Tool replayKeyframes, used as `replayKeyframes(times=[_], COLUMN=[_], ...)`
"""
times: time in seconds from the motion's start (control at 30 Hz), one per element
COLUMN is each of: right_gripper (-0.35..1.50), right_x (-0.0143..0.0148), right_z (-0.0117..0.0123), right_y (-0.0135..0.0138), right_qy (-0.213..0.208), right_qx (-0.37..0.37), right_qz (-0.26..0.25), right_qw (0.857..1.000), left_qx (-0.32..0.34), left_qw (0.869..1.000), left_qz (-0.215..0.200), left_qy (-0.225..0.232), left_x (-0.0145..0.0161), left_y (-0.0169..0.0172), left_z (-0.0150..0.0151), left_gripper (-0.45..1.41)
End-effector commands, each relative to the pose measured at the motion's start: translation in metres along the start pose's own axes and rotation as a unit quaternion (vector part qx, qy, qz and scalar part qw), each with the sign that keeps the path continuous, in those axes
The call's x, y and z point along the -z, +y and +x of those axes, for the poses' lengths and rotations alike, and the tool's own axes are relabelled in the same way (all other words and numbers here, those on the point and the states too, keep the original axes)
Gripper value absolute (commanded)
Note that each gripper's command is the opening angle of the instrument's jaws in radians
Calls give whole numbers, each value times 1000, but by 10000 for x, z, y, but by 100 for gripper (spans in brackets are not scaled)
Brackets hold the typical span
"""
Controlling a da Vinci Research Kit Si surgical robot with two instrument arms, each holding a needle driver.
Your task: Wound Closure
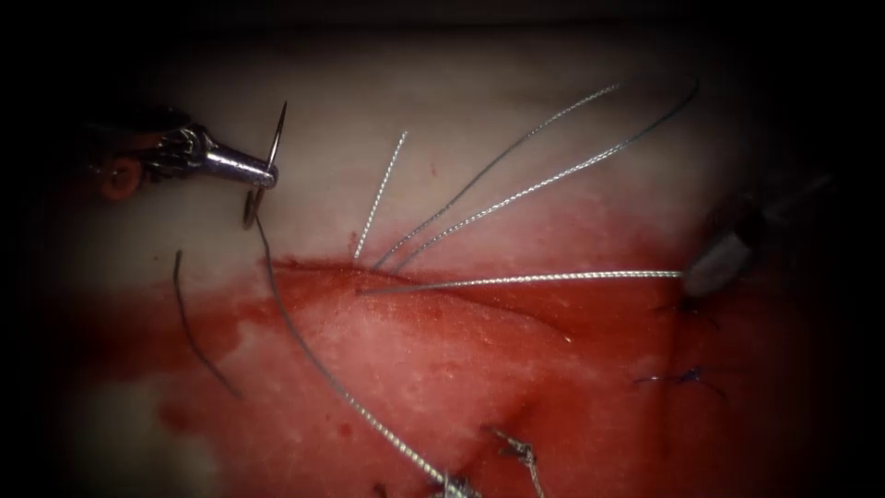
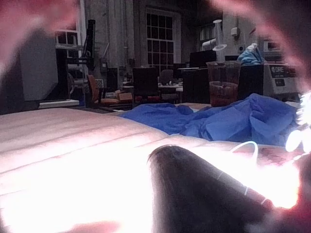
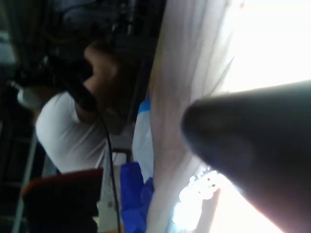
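While the left tool (image 1: 267,175) has its fingers closed on the curved needle (image 1: 267,164) near the middle of its arc, the needle stands clear of the tissue (image 1: 433,350), up and to the left of the cut (image 1: 415,284). From the needle's lower end, thread (image 1: 323,364) trails down across the red fluid (image 1: 590,369). The right tool (image 1: 714,267), at the right of the cut, grips a taut strand (image 1: 535,278) running to the wound. Loose thread ends (image 1: 516,166) fan upward from the cut.

By the look of it, the needle is light, stiff, slick steel that can pivot in the fingers; the mid-curve is the safest hold. The thread is fine and limp, easily frayed. The tissue seems soft and wet.
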Motion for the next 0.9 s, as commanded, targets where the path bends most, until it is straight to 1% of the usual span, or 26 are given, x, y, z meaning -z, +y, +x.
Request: replayKeyframes(times=[0.03,0.17,0.2,0.23,0.33,0.37,0.43,0.47,0.57,0.63,0.8,0.83,0.87,0.9], right_gripper=[76,78,74,74,74,71,57,54,52,56,61,67,69,67], right_x=[-8,-34,-38,-45,-51,-52,-55,-56,-61,-69,-85,-90,-93,-96], right_z=[-40,-82,-91,-110,-132,-138,-150,-155,-167,-173,-173,-171,-171,-170], right_y=[16,26,28,30,30,30,31,31,33,35,38,39,39,39], right_qy=[4,4,5,10,42,49,58,60,71,93,104,109,113,116], right_qx=[16,41,46,44,52,54,53,50,47,45,54,58,63,66], right_qz=[-15,-17,-18,-22,-20,-20,-20,-20,-16,-11,-18,-15,-13,-10], right_qw=[1000,999,999,999,998,997,997,997,996,995,993,992,992,991], left_qx=[-3,-3,-3,-3,-3,-3,-4,-4,-4,-4,-4,-4,-4,-4], left_qw=[1000,1000,1000,1000,1000,1000,1000,1000,1000,1000,1000,1000,1000,1000], left_qz=[0,0,0,0,1,1,1,1,1,1,1,1,1,1], left_qy=[4,4,4,4,4,4,4,4,4,4,4,4,4,4], left_x=[6,6,6,6,6,6,5,5,6,6,6,6,6,6], left_y=[4,4,4,4,4,4,4,4,4,4,4,4,4,4], left_z=[15,15,15,15,15,15,15,14,14,14,14,14,14,14], left_gripper=[-45,-45,-45,-45,-45,-45,-45,-45,-45,-45,-45,-45,-45,-45])
